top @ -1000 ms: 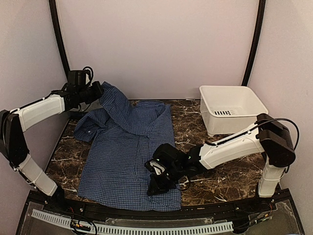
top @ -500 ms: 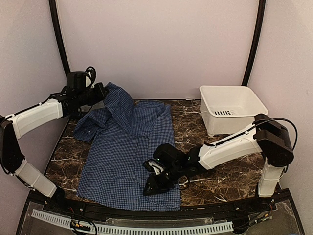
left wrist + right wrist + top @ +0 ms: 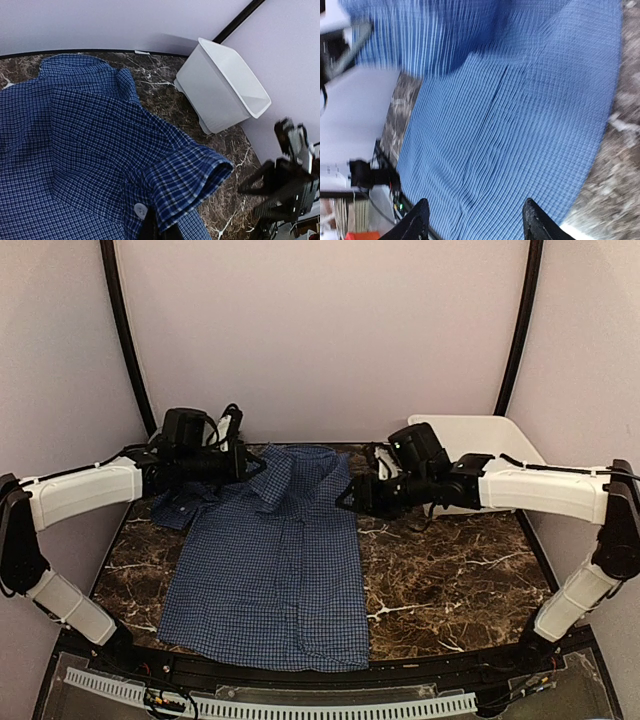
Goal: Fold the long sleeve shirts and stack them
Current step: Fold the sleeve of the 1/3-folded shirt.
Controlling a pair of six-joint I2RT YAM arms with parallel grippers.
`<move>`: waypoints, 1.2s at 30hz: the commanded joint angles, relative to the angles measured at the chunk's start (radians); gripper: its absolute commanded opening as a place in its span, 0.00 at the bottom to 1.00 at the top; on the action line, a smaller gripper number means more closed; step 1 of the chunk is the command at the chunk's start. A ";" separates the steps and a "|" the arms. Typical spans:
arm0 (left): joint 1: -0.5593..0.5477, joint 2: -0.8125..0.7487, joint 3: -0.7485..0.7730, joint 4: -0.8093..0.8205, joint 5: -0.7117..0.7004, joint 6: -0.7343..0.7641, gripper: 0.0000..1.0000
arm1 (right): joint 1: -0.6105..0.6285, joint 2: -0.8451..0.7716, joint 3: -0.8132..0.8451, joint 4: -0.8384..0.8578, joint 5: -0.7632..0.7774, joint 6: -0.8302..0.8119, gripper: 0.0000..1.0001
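Early days in this one. The blue checked shirt (image 3: 270, 580) lies spread on the bench (image 3: 440, 580), its body flat and not yet folded. The left arm (image 3: 85, 485) holds the sleeve cuff (image 3: 190, 175) pinched in its jaws, raised over the collar end. The right arm (image 3: 540, 485) hovers beside the shirt's far shoulder, jaws spread and empty. By the look of it one sleeve fold is in hand, while the body folds and the stacking remain. No grey shirt shows.

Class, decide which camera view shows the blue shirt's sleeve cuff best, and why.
The left wrist view: the cuff fills the foreground, its check and white button sharp. The top view shows it small at the left gripper. The right wrist view shows only blurred shirt body and sleeve.
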 commanded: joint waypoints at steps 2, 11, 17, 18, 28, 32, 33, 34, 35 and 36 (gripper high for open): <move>-0.067 -0.024 -0.044 -0.074 0.099 0.035 0.00 | -0.137 0.015 0.126 -0.082 0.146 -0.109 0.61; -0.226 0.057 -0.022 -0.236 0.156 0.114 0.00 | -0.185 0.152 0.243 -0.106 0.100 -0.186 0.60; -0.324 0.166 0.012 -0.253 0.172 0.103 0.00 | -0.185 0.138 0.161 -0.081 0.089 -0.181 0.60; -0.334 0.178 0.026 -0.257 0.171 0.104 0.00 | -0.185 0.129 0.146 -0.076 0.088 -0.179 0.60; -0.440 0.288 0.116 -0.316 0.146 0.128 0.01 | -0.185 0.068 0.048 -0.060 0.097 -0.164 0.59; -0.456 0.287 0.133 -0.323 0.154 0.128 0.01 | -0.185 0.055 0.031 -0.059 0.098 -0.159 0.59; -0.463 0.286 0.140 -0.328 0.157 0.128 0.01 | -0.185 0.050 0.027 -0.059 0.100 -0.157 0.59; -0.472 0.287 0.143 -0.334 0.158 0.131 0.01 | -0.185 0.048 0.024 -0.058 0.099 -0.157 0.59; -0.477 0.287 0.146 -0.336 0.166 0.133 0.01 | -0.186 0.044 0.020 -0.058 0.098 -0.156 0.59; -0.487 0.288 0.146 -0.342 0.166 0.137 0.01 | -0.185 0.043 0.017 -0.057 0.099 -0.155 0.59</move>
